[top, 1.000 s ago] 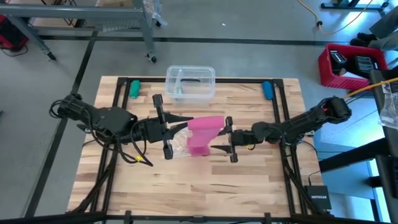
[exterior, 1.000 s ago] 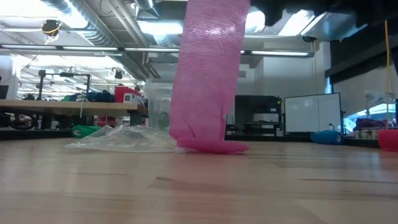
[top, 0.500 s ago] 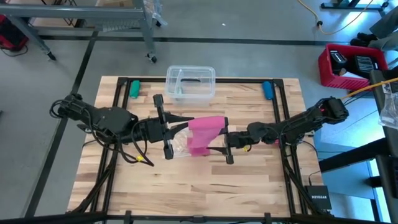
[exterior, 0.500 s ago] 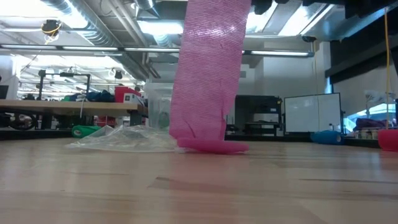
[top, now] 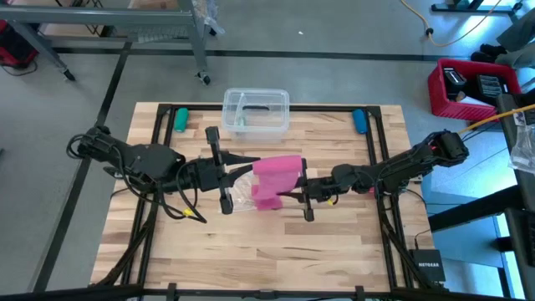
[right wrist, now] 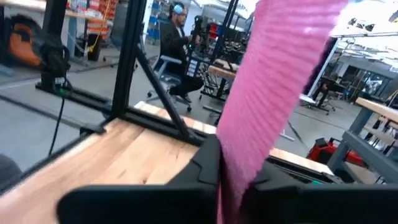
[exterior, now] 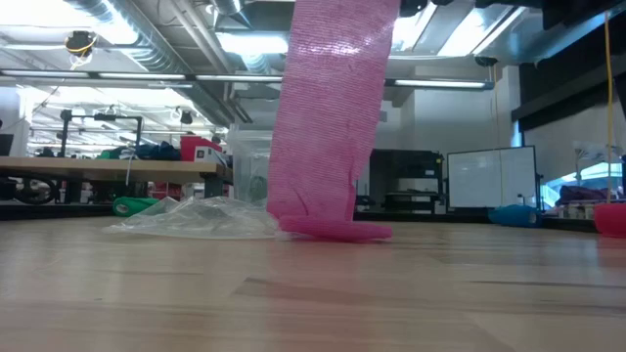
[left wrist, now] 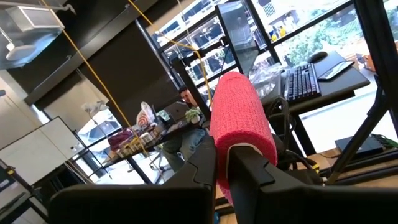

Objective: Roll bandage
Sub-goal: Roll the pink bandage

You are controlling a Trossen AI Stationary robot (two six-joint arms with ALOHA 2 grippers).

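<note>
The bandage [top: 274, 180], a ribbed pink elastic strip, hung above the table [top: 351, 251] centre, its lower end folded on the wood. The left gripper [top: 251, 164] and right gripper [top: 284, 198] were each clamped on the bandage.

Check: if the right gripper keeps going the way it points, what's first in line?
Likely the bandage. The right gripper, jaws shut on the bandage, points across the table below the left gripper; depth is unclear.
</note>
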